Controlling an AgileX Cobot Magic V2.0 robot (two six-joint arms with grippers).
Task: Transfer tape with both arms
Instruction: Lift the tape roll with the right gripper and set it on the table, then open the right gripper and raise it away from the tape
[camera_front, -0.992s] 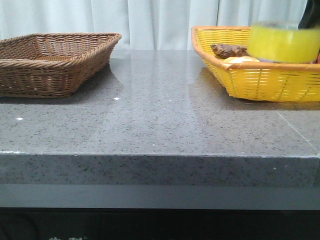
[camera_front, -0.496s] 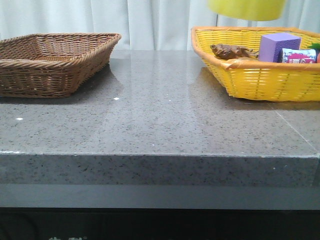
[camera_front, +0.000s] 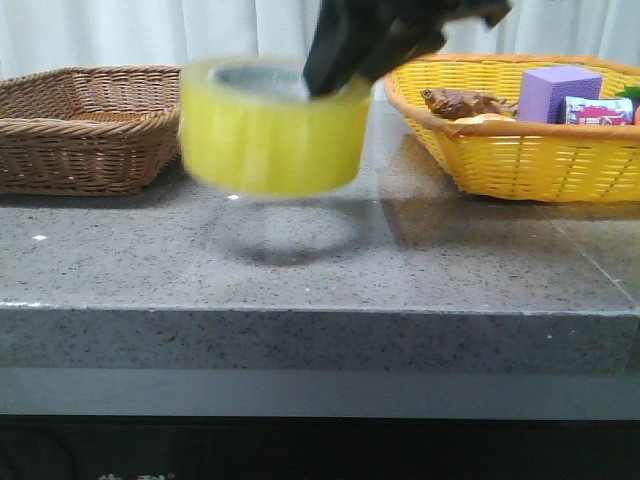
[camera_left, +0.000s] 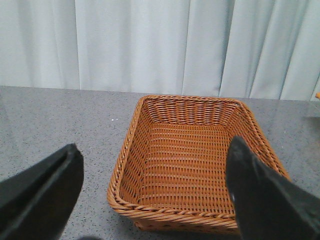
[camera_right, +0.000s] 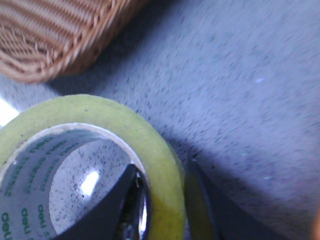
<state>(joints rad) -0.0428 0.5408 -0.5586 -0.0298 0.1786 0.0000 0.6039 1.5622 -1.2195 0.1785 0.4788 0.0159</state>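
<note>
While right claw (camera_front: 335, 75) pinches tape (camera_front: 272, 135) rim, airborne between baskets

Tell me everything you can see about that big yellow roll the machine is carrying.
The tape is a wide roll of translucent yellow packing tape around a pale inner core printed with green lettering. It hangs blurred above the grey countertop, casting a ring-shaped shadow, between the brown wicker basket and the yellow basket, hole facing up. The right gripper pinches its wall, one finger inside the core, one outside. Nothing else touches it.
</note>
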